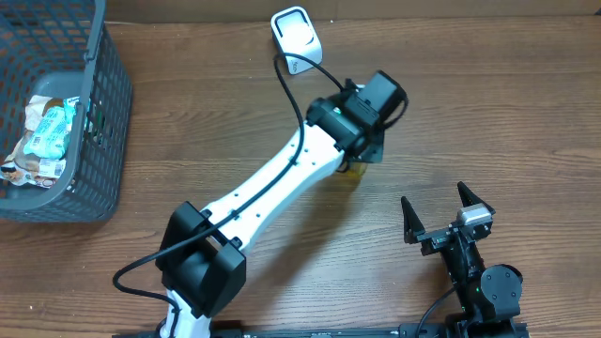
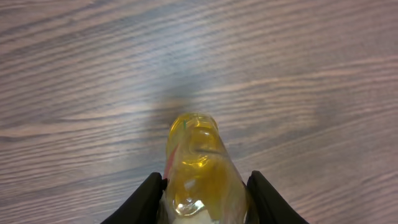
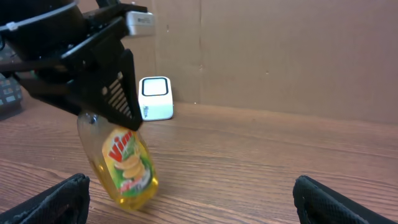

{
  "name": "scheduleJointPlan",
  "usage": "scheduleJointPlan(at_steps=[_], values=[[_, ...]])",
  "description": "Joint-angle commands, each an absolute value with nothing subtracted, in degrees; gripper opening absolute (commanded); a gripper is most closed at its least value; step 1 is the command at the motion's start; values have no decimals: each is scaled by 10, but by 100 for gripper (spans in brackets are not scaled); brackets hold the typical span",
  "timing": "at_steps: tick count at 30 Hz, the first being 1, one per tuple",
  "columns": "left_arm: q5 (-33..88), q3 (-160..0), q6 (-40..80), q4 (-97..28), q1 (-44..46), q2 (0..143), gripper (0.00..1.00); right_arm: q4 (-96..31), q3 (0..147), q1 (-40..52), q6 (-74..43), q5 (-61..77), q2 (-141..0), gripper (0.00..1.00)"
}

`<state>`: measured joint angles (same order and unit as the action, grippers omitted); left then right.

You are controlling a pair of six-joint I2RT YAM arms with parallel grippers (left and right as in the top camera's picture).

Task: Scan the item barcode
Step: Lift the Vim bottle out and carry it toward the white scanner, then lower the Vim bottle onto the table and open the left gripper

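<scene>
My left gripper (image 1: pixel 362 155) is shut on a yellow dish-soap bottle (image 1: pixel 352 172) near the table's centre. In the left wrist view both fingers press the sides of the bottle (image 2: pixel 199 168), with the gripper (image 2: pixel 206 180) around its upper part. The right wrist view shows the bottle (image 3: pixel 127 168) tilted, its red, green and yellow label facing that camera and its base in the air above the wood. The white barcode scanner (image 1: pixel 297 36) stands at the table's far edge, behind the bottle (image 3: pixel 155 98). My right gripper (image 1: pixel 435 197) is open and empty at the near right (image 3: pixel 191 186).
A dark wire basket (image 1: pixel 103 103) stands at the far left with a snack packet (image 1: pixel 47 136) inside. A black cable (image 1: pixel 282 80) runs from the left gripper along the left arm. A cardboard wall (image 3: pixel 280 56) closes the back of the table.
</scene>
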<state>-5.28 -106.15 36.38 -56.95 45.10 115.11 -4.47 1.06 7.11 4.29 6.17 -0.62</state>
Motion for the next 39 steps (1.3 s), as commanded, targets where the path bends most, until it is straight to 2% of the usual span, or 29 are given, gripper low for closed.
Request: scheduleJointPlan(at_steps=[1, 7, 13, 14, 18, 19, 20, 21, 29, 34, 39], values=[[-90, -1061, 378, -564, 466, 1179, 13, -42, 4, 70, 44, 65, -2, 100], [-103, -1061, 377, -543, 467, 1204, 18, -42, 4, 70, 44, 65, -2, 100], [-94, -1061, 377, -540, 467, 1207, 26, -42, 4, 70, 44, 65, -2, 100], [-94, -1061, 377, -540, 467, 1207, 33, -42, 4, 70, 44, 65, -2, 100], [-90, -1061, 377, -545, 469, 1207, 43, -42, 4, 70, 44, 65, -2, 100], [-89, -1061, 377, -548, 469, 1207, 50, -42, 4, 70, 44, 65, -2, 100], [-90, -1061, 377, -552, 469, 1207, 68, -42, 4, 70, 44, 65, -2, 100], [-89, -1061, 376, -553, 469, 1207, 70, -42, 4, 70, 44, 65, -2, 100], [-75, -1083, 327, -543, 465, 1202, 83, -42, 4, 70, 44, 65, -2, 100], [-79, -1159, 294, -558, 449, 1192, 89, -42, 4, 70, 44, 65, -2, 100], [-79, -1253, 268, -605, 420, 1190, 88, -42, 4, 70, 44, 65, -2, 100]])
